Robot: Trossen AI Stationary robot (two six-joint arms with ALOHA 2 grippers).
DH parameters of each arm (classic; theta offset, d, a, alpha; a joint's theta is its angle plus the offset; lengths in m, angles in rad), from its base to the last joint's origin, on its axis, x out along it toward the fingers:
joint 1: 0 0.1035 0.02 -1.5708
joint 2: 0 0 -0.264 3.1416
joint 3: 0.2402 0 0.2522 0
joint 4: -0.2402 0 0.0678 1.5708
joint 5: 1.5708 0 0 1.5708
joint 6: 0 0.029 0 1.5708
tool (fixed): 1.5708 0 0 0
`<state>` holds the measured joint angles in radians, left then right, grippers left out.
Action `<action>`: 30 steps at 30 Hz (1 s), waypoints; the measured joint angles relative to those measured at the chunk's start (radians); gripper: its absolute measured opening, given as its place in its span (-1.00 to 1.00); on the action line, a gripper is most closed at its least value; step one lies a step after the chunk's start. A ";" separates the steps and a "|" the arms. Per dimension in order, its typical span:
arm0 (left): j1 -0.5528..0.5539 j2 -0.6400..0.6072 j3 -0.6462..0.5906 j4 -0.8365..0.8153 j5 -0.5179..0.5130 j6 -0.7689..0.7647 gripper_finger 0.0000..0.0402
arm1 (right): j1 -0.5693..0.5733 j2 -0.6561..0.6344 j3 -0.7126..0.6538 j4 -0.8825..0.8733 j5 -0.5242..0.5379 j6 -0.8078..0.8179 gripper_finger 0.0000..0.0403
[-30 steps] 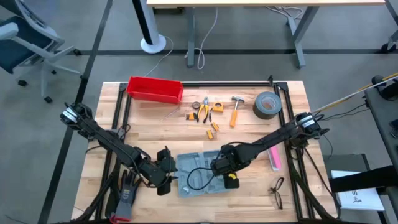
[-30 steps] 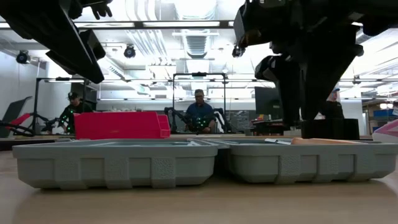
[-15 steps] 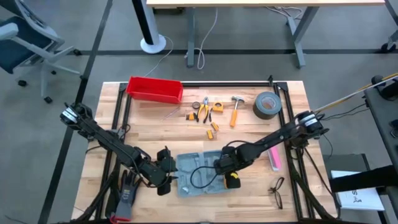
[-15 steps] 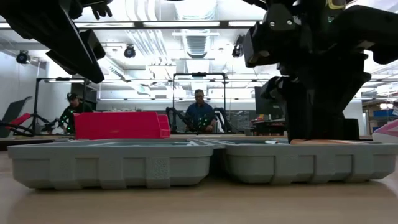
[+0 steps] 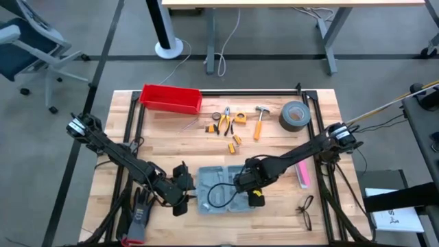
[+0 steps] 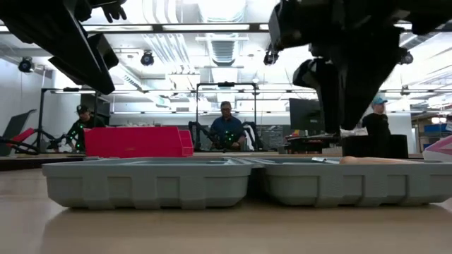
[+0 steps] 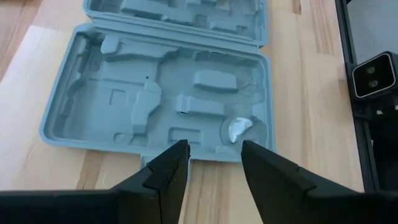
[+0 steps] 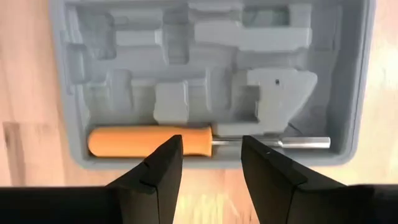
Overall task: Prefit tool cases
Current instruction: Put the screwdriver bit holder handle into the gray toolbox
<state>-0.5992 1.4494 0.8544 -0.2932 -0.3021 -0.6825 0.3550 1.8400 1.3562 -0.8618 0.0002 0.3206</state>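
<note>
The grey-blue tool case point(image 5: 226, 189) lies open and flat on the table, its two halves side by side point(image 6: 148, 180). An orange-handled screwdriver point(image 8: 149, 140) rests in a slot along the outer edge of the right half point(image 6: 367, 160). My right gripper point(image 8: 211, 155) hangs open just above that screwdriver, pointing down and clear of it point(image 6: 346, 127). My left gripper point(image 7: 213, 155) stands open over the outer edge of the case's left half point(image 7: 155, 93), slanting down from the table's left point(image 5: 186, 186). Nothing is between its fingers.
A red bin point(image 5: 170, 98) stands at the far left. Pliers, a hammer point(image 5: 259, 122) and a roll of grey tape point(image 5: 294, 115) lie along the far side. A pink thing point(image 5: 302, 173) and glasses point(image 5: 305, 211) lie to the right, and gloves point(image 5: 140, 209) at the near left.
My right gripper dipped down to the right half of the case and has risen clear again. The screwdriver stays in its slot. The open case has slid a little along the table, toward the far and right sides.
</note>
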 joint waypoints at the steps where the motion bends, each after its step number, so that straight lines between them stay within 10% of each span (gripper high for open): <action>1: 0.000 0.000 0.000 0.000 0.000 0.000 -0.21 | 0.000 0.000 0.007 -0.003 0.000 -0.003 -0.30; 30: -0.002 -0.002 0.000 -0.007 0.007 0.000 -0.21 | -0.004 0.051 -0.054 0.116 -0.014 -0.033 -0.49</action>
<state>-0.6014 1.4473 0.8543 -0.2998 -0.2953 -0.6823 0.3511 1.8912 1.3017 -0.7458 -0.0135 0.2879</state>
